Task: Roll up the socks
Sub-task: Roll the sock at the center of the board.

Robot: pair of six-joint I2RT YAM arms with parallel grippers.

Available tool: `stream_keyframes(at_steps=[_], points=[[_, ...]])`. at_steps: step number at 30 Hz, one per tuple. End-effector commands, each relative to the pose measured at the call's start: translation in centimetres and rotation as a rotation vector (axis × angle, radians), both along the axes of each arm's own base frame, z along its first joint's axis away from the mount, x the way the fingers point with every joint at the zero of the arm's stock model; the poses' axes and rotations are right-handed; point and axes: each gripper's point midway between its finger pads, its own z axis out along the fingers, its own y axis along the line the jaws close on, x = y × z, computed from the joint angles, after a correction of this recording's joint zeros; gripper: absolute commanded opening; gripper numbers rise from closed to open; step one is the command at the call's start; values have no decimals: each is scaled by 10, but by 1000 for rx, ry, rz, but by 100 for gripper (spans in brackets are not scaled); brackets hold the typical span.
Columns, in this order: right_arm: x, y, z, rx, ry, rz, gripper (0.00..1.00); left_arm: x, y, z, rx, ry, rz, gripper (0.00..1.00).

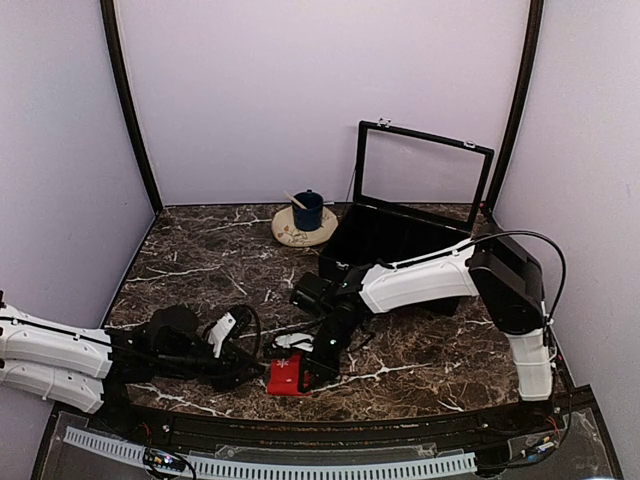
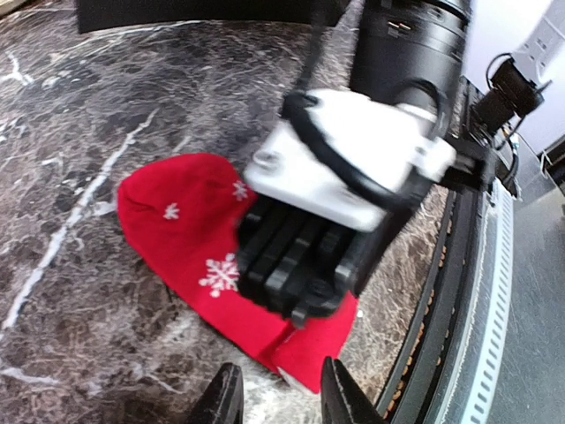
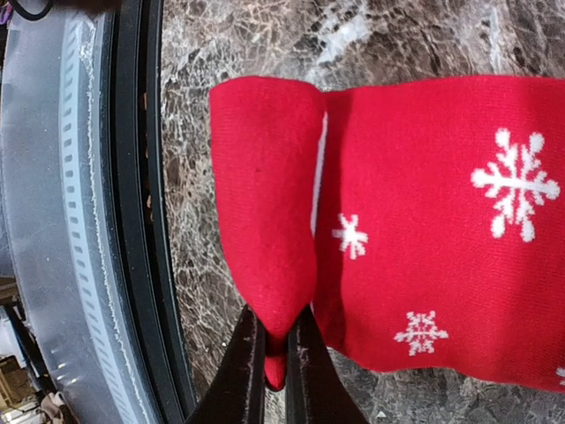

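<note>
Item: red sock (image 1: 285, 378), snowflake pattern, lying flat on the marble table (image 1: 420, 360) close to its near edge, one end turned over into a fold (image 3: 265, 194). Black sock: not to be made out from where I stand. Right gripper (image 3: 275, 331): clenched on the lower edge of that fold, red fabric pinched between the tips. Left gripper (image 2: 281, 389): jaws apart, nothing in them, poised low just beside the sock's end. Step in hand, as I judge it: starting the roll. To do it well, the pinched fold wants carrying over along the sock's length in a low arc, tight and square so the roll does not go conical; the free gripper would serve best pressing the flat part down so the sock cannot slide. Risk: the grip sits at one edge only, so the far side may lag. Pose: right arm reaches from its base with elbow high, forearm sloping down, wrist turned down over the sock; left arm lies low along the near edge, pointing rightward.
</note>
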Motion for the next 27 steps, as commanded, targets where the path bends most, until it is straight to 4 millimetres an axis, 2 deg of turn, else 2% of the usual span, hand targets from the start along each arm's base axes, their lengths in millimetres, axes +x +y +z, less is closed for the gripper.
stream_keyframes(at_steps=[1, 6, 16, 27], points=[[-2, -10, -8, -59, 81, 11, 0, -3, -2, 4, -27, -86, -22, 33], [1, -10, -9, -76, 118, 10, 0, -13, -7, 8, -29, -125, -98, 35], [9, -4, -7, -86, 156, 2, 0, -30, -34, 2, 38, -142, -274, 37], [8, -7, -7, -89, 170, 7, 0, -33, -46, -14, 150, -167, -363, 38]])
